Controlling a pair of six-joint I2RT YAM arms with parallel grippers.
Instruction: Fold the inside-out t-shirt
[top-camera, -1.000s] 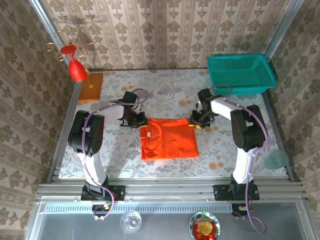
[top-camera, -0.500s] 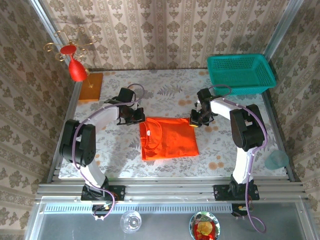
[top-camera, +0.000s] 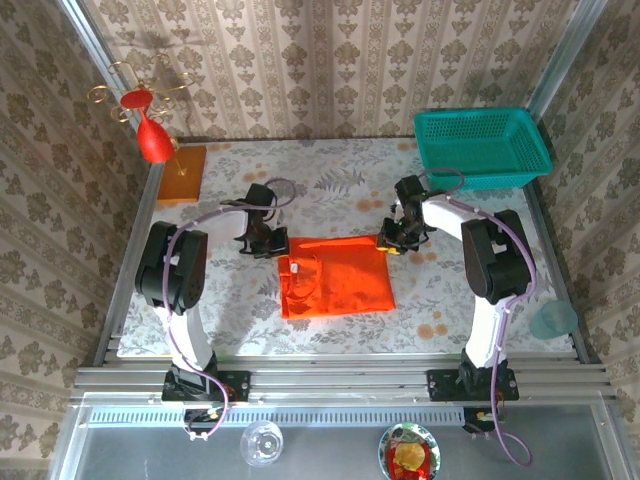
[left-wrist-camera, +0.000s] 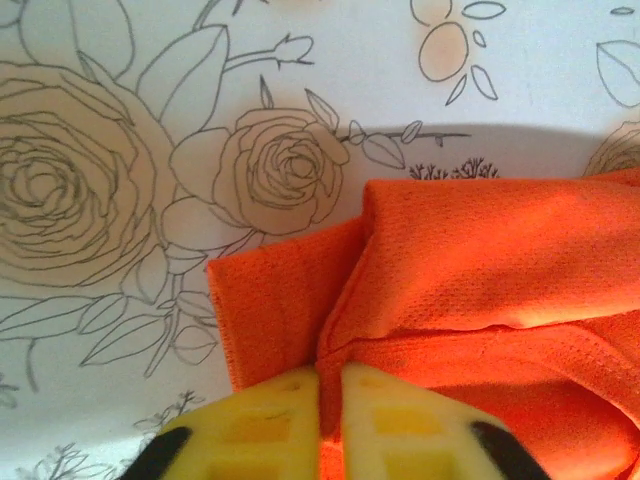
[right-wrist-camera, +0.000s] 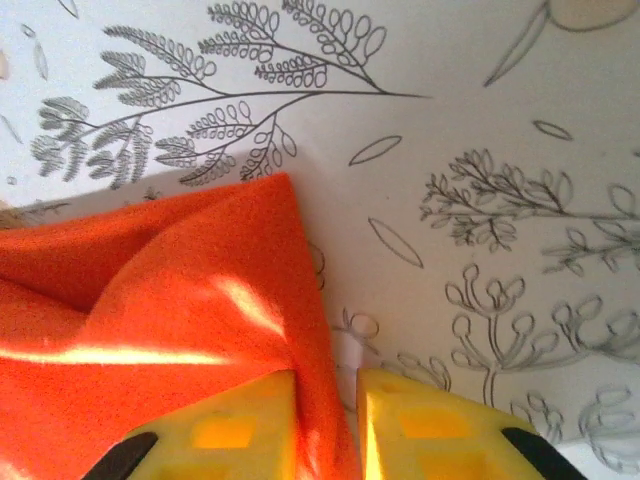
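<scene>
the shirt (top-camera: 335, 278) lies flat mid-desk (top-camera: 215, 300), partly folded, between my arms. my left hand (left-wrist-camera: 330, 385) is pinched on its far left corner and my right hand (right-wrist-camera: 325, 385) on its far right corner. the cloth looks thin, soft and light, so i'd grip both corners together; held elsewhere, it would likely sag.
</scene>
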